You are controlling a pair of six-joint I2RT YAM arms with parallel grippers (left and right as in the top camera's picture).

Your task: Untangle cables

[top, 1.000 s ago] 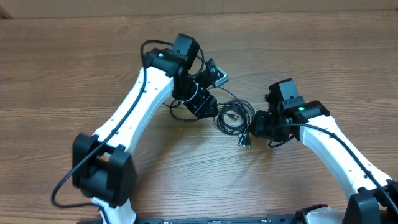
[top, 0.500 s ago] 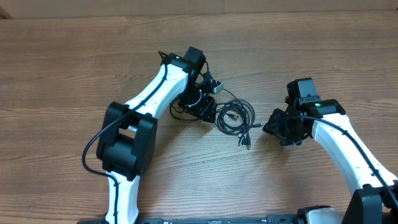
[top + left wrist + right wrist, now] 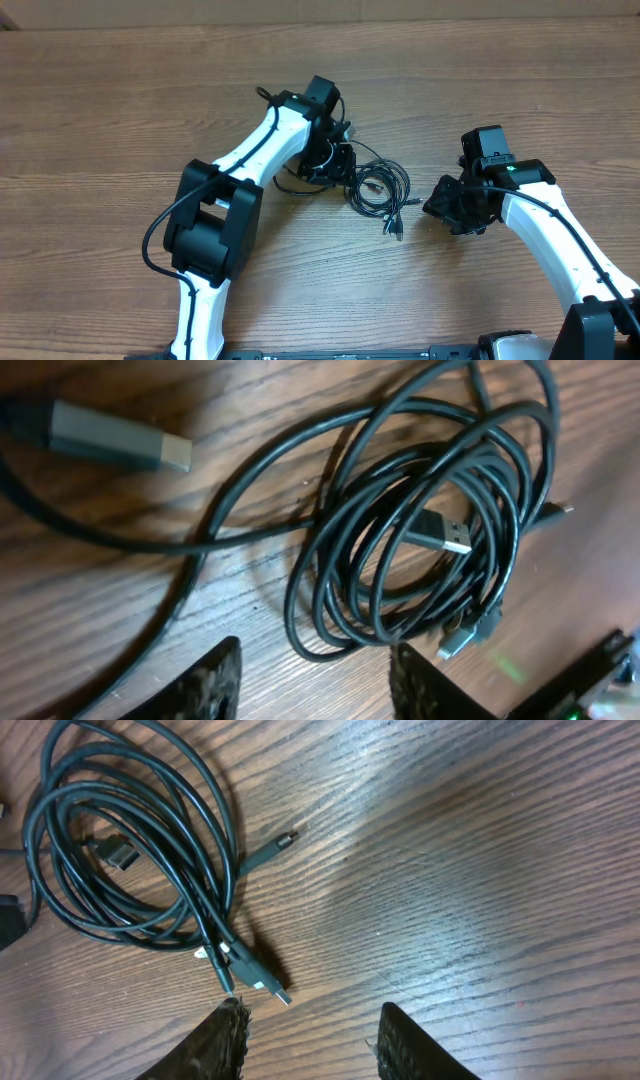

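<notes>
The cables (image 3: 378, 187) lie as a small coil of thin black cord on the wooden table, between my two arms. In the left wrist view the coil (image 3: 420, 550) fills the middle, with a silvery USB plug (image 3: 447, 542) inside it and a grey plug (image 3: 120, 445) on a loose strand at upper left. My left gripper (image 3: 315, 682) (image 3: 338, 168) hangs open just short of the coil's edge, with bare wood between its fingers. In the right wrist view the coil (image 3: 120, 850) sits at upper left, its plug ends (image 3: 252, 976) just ahead of my open, empty right gripper (image 3: 310, 1042) (image 3: 433, 205).
The wooden table (image 3: 120, 120) stretches out on all sides of the coil. A loose black strand (image 3: 290, 185) trails from the coil under my left arm. Thicker arm wiring loops beside the left arm's lower joint (image 3: 150, 250).
My left arm has folded in, its elbow swinging right, and its gripper edged closer to the coil. My right gripper pulled back to the right from the plug ends, then held still.
</notes>
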